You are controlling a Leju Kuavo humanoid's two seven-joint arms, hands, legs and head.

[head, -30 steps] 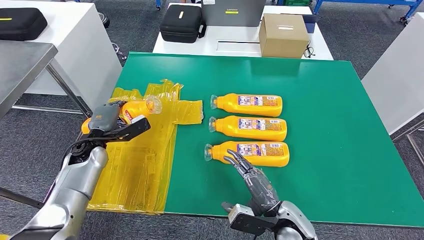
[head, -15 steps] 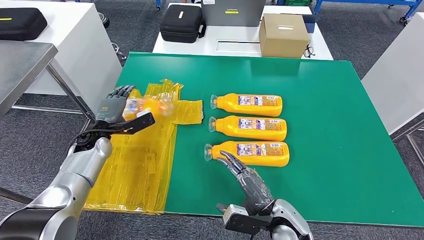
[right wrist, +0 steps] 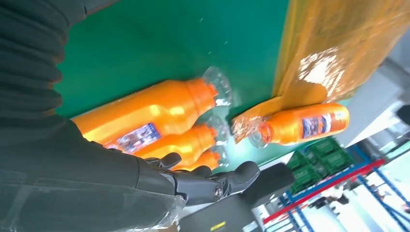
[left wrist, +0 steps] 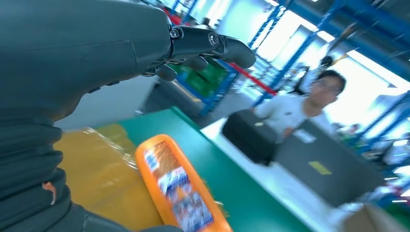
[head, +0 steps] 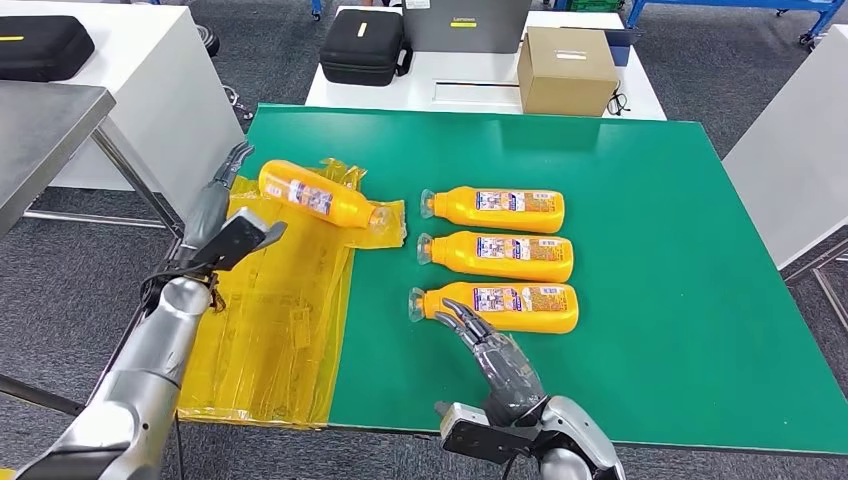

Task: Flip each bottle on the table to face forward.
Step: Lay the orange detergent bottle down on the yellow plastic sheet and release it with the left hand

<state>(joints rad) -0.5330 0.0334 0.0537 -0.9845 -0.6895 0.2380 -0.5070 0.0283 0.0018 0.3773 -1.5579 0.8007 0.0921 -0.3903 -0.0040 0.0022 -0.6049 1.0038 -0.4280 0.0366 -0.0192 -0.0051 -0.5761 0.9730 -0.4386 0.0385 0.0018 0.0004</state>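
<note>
Now the left hand (head: 222, 205) is released, fingers spread, a fourth bottle (head: 318, 197) at its 2 o'clock on the yellow plastic sheet (head: 280, 320); the right hand (head: 490, 345), fingers apart and empty, hovers by the nearest bottle (head: 500, 305).

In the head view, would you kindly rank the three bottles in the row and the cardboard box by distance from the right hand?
1. Near bottle, closest to the right hand.
2. Middle bottle, next back.
3. Far bottle, row's end.
4. Cardboard box, on the white table behind.
</note>
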